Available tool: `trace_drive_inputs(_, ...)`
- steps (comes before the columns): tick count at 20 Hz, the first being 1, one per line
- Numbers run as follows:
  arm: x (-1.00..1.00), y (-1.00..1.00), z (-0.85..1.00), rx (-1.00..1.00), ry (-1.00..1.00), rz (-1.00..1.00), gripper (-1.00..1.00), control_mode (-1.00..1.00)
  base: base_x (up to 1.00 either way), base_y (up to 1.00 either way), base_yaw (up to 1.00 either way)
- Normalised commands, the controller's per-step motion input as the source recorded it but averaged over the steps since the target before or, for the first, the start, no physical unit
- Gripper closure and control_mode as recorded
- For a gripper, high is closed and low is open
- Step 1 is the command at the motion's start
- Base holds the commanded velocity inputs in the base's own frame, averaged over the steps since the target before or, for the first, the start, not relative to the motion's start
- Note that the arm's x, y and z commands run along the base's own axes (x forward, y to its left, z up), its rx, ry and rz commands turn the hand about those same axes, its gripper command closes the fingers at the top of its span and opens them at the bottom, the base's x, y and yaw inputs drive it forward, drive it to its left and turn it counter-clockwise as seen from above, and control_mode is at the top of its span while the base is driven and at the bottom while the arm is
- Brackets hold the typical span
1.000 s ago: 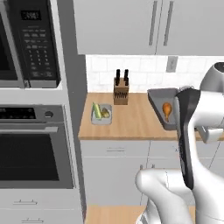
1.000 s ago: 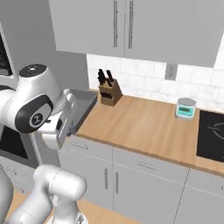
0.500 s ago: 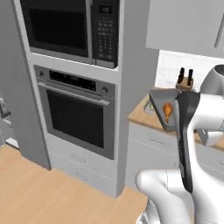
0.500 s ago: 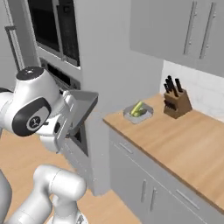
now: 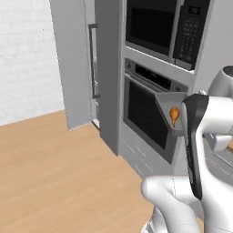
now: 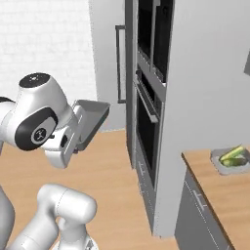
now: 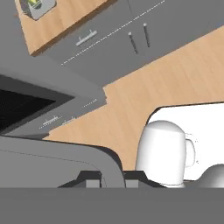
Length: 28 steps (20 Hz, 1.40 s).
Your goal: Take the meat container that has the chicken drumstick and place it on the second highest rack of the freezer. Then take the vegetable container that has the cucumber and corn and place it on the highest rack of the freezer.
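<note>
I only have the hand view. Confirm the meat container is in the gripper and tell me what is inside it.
Observer: The left base view shows the grey meat container held up beside the arm, with the orange chicken drumstick inside.
Operator: Tell me what the base faces.
Observer: The tall grey fridge-freezer, door open, with a long vertical handle, stands left of the wall oven.
Operator: Report the other container.
Observer: The vegetable container sits on the wooden counter to the oven's right, something green and yellow inside.
Operator: Report the gripper.
Observer: The jaws are closed on the container's rim, holding it up.
</note>
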Motion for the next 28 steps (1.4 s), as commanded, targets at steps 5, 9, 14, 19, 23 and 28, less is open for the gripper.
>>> trace_drive_inputs(5,0.00,0.00,0.00,0.00,0.00,0.00,1.00,1.00,0.19,0.03,0.63)
trace_drive_inputs(9,0.00,0.00,0.00,0.00,0.00,0.00,1.00,1.00,0.40,0.00,0.34)
trace_drive_inputs(14,0.00,0.00,0.00,0.00,0.00,0.00,1.00,1.00,0.71,0.00,0.09)
trace_drive_inputs(19,0.00,0.00,0.00,0.00,0.00,0.00,1.00,1.00,0.89,0.00,0.06)
trace_drive_inputs(23,0.00,0.00,0.00,0.00,0.00,0.00,1.00,1.00,0.89,0.00,0.04)
trace_drive_inputs(28,0.00,0.00,0.00,0.00,0.00,0.00,1.00,1.00,0.86,0.06,0.01)
